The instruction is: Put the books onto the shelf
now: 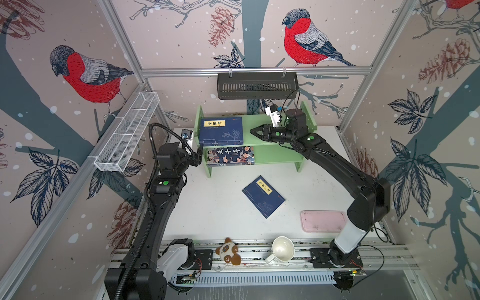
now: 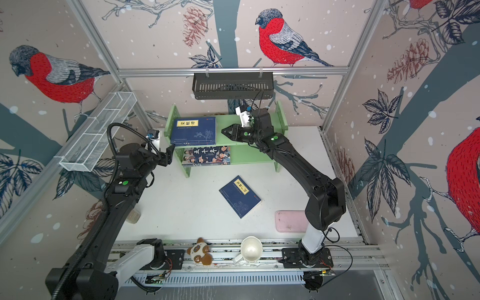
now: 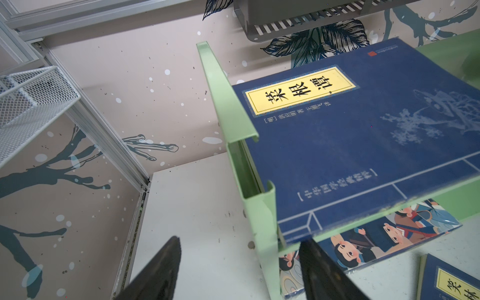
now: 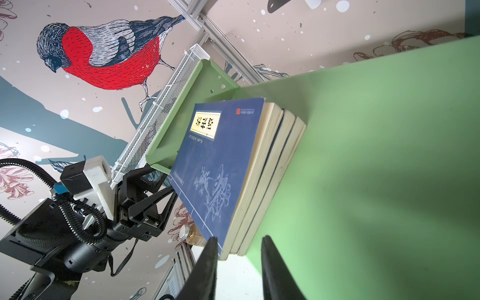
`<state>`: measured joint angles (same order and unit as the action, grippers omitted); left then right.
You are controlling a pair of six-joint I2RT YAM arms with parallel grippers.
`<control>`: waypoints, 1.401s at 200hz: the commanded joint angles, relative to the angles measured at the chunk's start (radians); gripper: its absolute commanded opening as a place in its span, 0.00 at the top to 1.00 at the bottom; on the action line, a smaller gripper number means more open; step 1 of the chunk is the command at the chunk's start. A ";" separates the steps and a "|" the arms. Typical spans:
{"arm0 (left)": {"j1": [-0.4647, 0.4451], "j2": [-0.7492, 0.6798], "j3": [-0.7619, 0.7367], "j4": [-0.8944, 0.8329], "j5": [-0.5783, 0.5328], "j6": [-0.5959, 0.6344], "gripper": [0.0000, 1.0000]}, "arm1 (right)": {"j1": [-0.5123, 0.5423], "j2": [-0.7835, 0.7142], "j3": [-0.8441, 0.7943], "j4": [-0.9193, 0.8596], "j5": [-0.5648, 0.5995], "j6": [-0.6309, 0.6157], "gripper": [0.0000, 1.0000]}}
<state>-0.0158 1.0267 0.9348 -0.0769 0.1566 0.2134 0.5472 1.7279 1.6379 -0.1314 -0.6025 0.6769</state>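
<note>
The light green shelf (image 1: 278,155) (image 2: 249,157) stands at the back of the table. A stack of navy books (image 1: 221,130) (image 4: 218,166) lies flat at the left end of its top tier, and the cartoon book (image 1: 230,155) (image 3: 389,233) lies on the lower tier. One navy book (image 1: 263,196) (image 2: 240,196) lies loose on the table. My left gripper (image 1: 200,155) (image 3: 241,259) is open, its fingers either side of the shelf's left panel (image 3: 228,104). My right gripper (image 1: 252,131) (image 4: 237,246) hovers over the top tier just right of the stack, open narrowly with nothing between its fingers.
A black slotted basket (image 1: 257,85) hangs on the back rail, and a white wire mesh basket (image 1: 127,135) on the left wall. A pink tray (image 1: 323,220), a white mug (image 1: 281,248) and a plush toy (image 1: 228,252) sit near the front edge.
</note>
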 commanded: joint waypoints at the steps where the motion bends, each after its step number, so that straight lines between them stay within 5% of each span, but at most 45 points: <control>1: 0.000 0.000 -0.002 0.046 0.012 0.011 0.28 | 0.000 0.003 0.000 0.035 -0.012 0.000 0.70; 280: 0.000 0.006 0.002 0.058 0.008 -0.014 0.29 | 0.001 0.009 -0.002 0.038 -0.013 0.006 0.70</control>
<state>-0.0162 1.0313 0.9295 -0.0807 0.1783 0.2062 0.5476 1.7340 1.6360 -0.1295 -0.6029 0.6777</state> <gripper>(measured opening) 0.711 0.302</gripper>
